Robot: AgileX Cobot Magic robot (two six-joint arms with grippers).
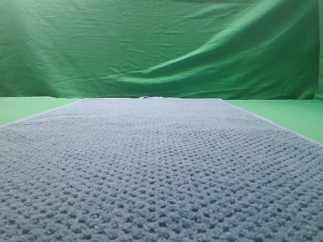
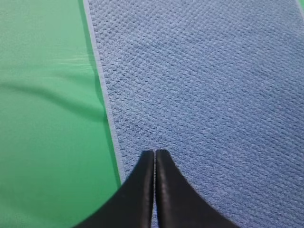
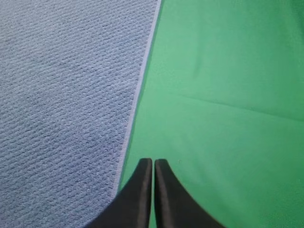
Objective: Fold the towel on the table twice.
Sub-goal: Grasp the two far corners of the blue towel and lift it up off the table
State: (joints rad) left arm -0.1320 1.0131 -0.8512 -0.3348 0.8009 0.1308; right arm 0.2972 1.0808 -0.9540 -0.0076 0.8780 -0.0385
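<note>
Both pairs of fingers are clenched on nothing — the left gripper (image 2: 155, 153) over the towel (image 2: 204, 95) near its left edge, the right gripper (image 3: 153, 161) apparently just off its right edge, above the table (image 3: 228, 85). The towel lies flat and unfolded, so the first fold is not yet begun — next, each gripper must part its fingers and pinch an edge.

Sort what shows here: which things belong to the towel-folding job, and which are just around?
Part of the job:
- towel, spread flat, unfolded
- table, bare green beside the towel's edges
- left gripper, shut, tips over the towel near its edge
- right gripper, shut, over the table just off the towel's edge

Just around:
- wrinkled green backdrop
</note>
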